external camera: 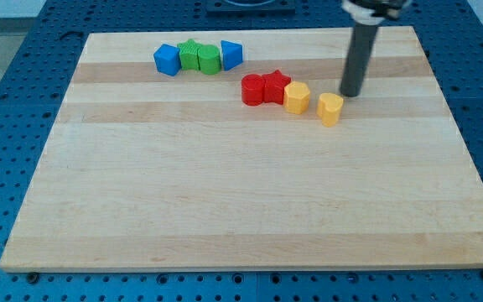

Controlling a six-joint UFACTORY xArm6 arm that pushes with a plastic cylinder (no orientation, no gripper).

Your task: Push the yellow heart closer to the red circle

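My tip (352, 93) stood on the table (225, 201) in the upper right part of the view, at the lower end of the straight dark rod that came down from the view's top. It sat just beside the yellow heart (330, 108), up and to the view's right of it; from this angle I could not tell whether the two touched or a narrow gap lay between them. There was no hand on this arm, only the rod, so nothing was apart, together or clamped on anything.

The yellow heart lay at the right end of a short slanting row. To its left, near but slightly apart, was a second yellow block (297, 97), which looked six-sided. That block touched a red star (276, 86), and the red star in turn touched the red circle (252, 90) at the left end of the row. So the yellow heart and the red circle were separated by two blocks.

Farther toward the view's top left, a second row sat close together: a blue block (167, 59) at the left, a green star (190, 55), a green round-looking block (209, 59), and a blue block with a pointed top (231, 54) at the right.
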